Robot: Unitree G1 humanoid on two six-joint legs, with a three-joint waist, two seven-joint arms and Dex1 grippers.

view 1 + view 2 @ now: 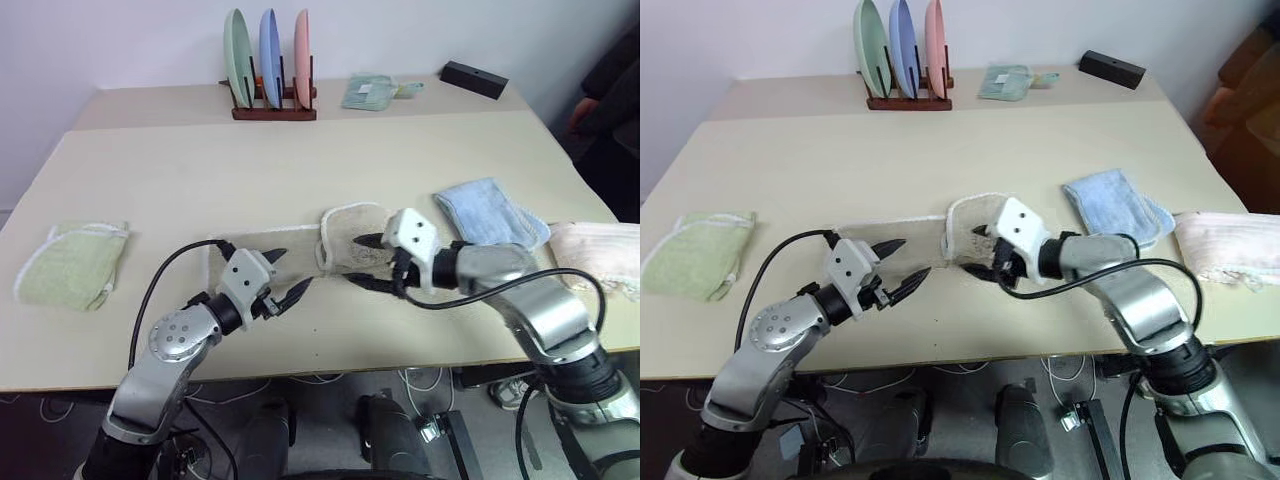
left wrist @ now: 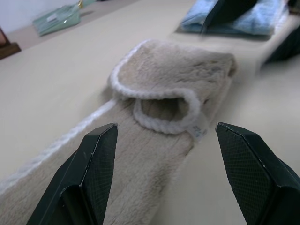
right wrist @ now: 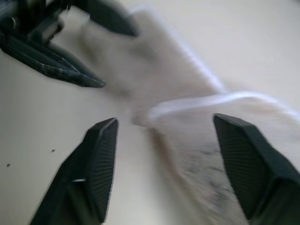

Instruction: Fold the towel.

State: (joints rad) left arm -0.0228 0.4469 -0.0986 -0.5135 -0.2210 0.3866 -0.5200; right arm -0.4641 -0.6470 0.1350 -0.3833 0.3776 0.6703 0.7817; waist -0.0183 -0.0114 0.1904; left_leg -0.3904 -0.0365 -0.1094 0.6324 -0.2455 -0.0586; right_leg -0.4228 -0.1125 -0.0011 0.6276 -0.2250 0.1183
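Note:
The beige towel (image 1: 350, 232) with white corded trim lies as a long strip near the table's front edge. Its right end is folded back over itself (image 2: 173, 75). My left gripper (image 1: 290, 272) hovers open at the strip's left part, pointing along it toward the fold. Both its fingers (image 2: 98, 164) stand wide apart, with the towel beneath them. My right gripper (image 1: 362, 262) is open at the folded end, facing the left one, and the towel (image 3: 187, 89) lies under its spread fingers (image 3: 98, 159). Neither gripper holds the cloth.
A light green folded cloth (image 1: 72, 262) lies front left. To the right are a light blue folded cloth (image 1: 490, 215) and a pale pink cloth (image 1: 600, 250). At the back stand a plate rack (image 1: 270, 70), a teal object (image 1: 372, 92) and a black box (image 1: 474, 78). A person (image 1: 610, 90) is at the right edge.

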